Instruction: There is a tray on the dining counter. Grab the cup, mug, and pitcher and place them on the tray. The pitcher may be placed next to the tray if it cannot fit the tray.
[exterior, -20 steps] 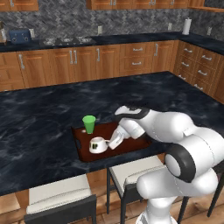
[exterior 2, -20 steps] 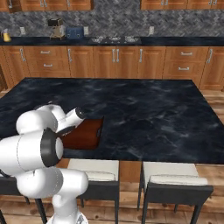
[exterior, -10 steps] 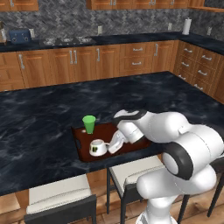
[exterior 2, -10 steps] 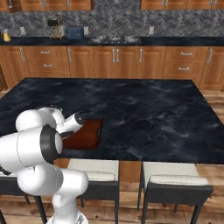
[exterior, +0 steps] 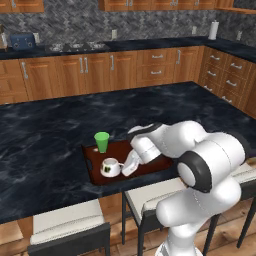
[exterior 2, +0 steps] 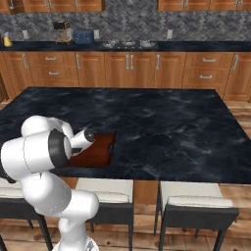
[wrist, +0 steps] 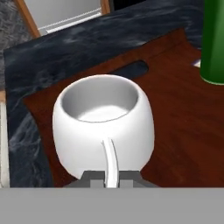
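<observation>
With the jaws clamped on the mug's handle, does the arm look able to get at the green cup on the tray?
Probably not yet: the gripper is shut on the mug. The cup stands close by on the tray, nothing between.

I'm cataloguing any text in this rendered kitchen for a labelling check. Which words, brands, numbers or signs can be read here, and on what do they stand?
None can be read.
mug: plain white, no print; the gripper is shut on its handle.
cup: plain green.
tray: bare wood.
dining counter: marble veining only.
Small appliances on the wall counter: too small to tell.
</observation>
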{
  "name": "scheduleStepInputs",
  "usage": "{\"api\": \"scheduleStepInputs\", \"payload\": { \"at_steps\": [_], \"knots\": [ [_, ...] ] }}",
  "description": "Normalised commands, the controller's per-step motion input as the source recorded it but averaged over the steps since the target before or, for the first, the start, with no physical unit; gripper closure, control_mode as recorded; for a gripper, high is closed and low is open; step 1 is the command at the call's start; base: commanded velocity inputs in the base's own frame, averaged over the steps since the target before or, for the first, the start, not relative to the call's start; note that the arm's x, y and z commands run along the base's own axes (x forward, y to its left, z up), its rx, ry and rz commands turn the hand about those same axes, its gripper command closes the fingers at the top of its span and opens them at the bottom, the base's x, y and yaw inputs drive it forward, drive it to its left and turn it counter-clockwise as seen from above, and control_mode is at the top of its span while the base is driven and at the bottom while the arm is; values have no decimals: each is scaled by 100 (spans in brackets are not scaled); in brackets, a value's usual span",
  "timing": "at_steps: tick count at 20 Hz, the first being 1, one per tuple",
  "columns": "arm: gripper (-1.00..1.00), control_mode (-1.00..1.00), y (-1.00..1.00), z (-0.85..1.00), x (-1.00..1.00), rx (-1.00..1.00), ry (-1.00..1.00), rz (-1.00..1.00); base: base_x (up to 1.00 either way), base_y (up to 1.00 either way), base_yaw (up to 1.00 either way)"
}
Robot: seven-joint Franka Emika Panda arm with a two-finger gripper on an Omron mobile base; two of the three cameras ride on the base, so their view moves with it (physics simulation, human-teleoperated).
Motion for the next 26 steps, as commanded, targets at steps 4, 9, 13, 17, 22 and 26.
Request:
{"api": "scheduleStepInputs", "payload": {
  "at_steps": [4, 9, 13, 17, 22, 26],
  "knots": [
    [100, -100, 0, -11, 18, 0, -2, -1, 0, 0, 0],
    [-100, -100, 1, -10, 0, 0, -1, -1, 0, 0, 0],
    [-100, -100, 0, 0, -7, 0, -2, -3, 0, 0, 0],
    [-100, -100, -3, 18, -25, 0, -10, -4, 0, 0, 0],
    [-100, -100, -7, 54, -63, -1, -19, -9, 0, 0, 0],
    [-100, -100, -8, 62, -44, 0, -10, -9, 0, 0, 0]
  ]
}}
